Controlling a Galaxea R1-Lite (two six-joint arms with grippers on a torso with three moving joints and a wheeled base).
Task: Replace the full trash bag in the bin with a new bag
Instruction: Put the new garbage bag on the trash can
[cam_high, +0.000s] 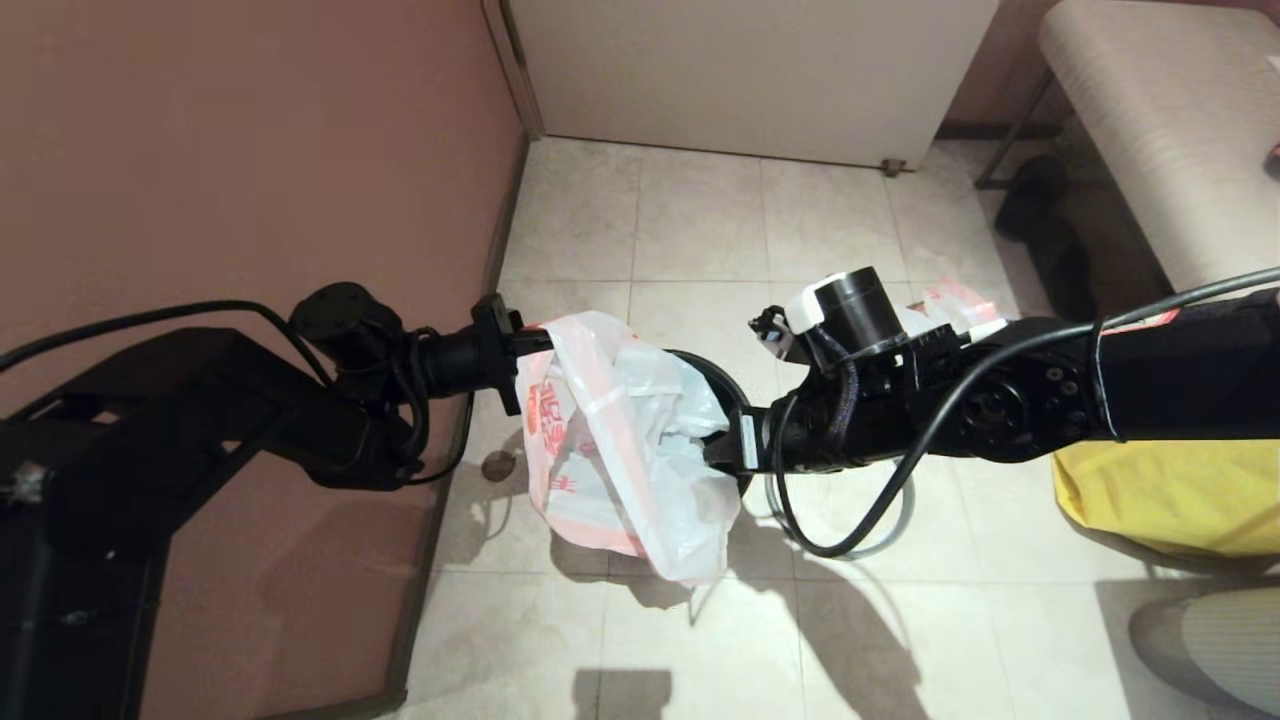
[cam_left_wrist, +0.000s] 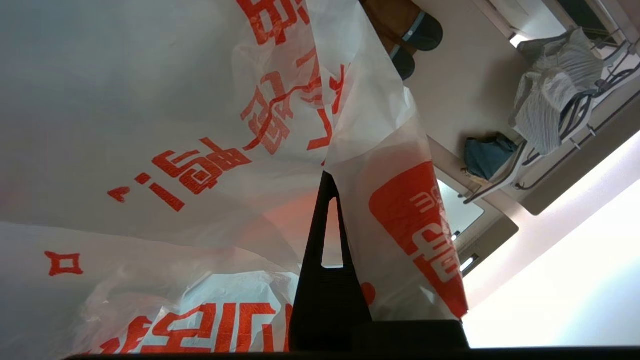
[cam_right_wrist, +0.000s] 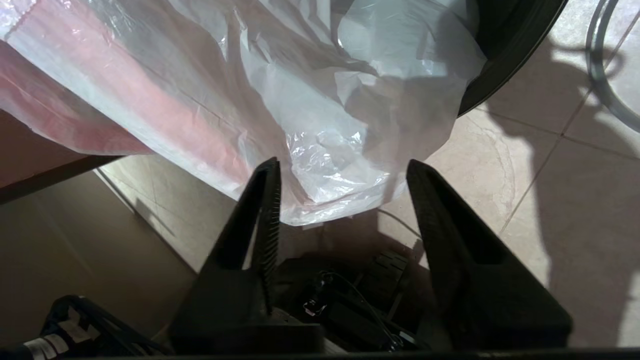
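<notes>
Though loose rightward, new bag in left tool.

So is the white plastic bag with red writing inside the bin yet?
Not properly. The thin white plastic bag with red print hangs from the shut left claw, draped over the round black plastic bin.

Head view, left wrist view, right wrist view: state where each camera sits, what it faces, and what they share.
Head view: high up, looking down at the floor; both arms meet at the new bag over the bin.
Left wrist view: behind the left gripper, shut on that bag.
Right wrist view: behind the open right gripper, facing it.
Shared: the bag.
</notes>
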